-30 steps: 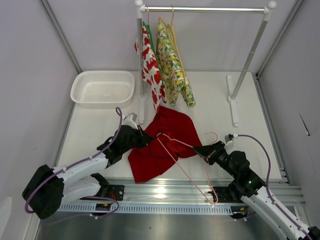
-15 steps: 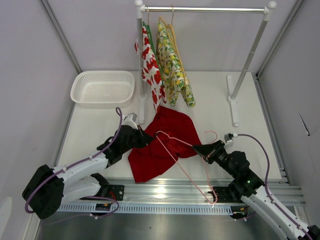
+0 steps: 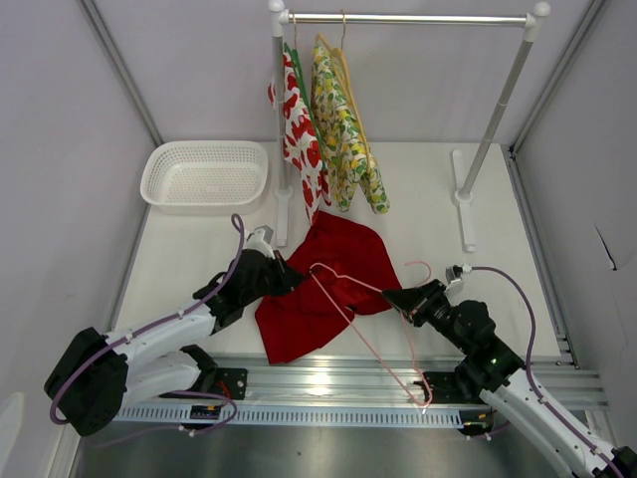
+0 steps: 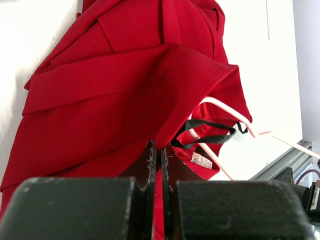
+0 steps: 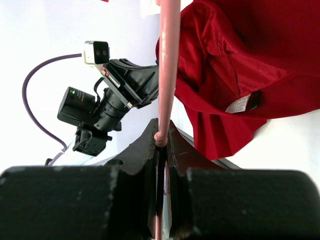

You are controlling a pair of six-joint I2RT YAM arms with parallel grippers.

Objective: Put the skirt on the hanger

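The skirt [image 3: 338, 261] lies crumpled mid-desk [image 3: 189, 249], its edge pinched tight in the left end effector [image 4: 159, 152]. The right end effector [image 5: 161, 136] grips the pink hanger [image 5: 168, 75], whose corner looks just inside the waist. Threading seems barely begun.

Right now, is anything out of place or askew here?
The thin pink wire hanger sits askew: one corner reaches under a fold of the crumpled plain red cloth skirt, and its opposite end juts over the metal rail at the near edge.

Bright, even light; blurred wrist foregrounds
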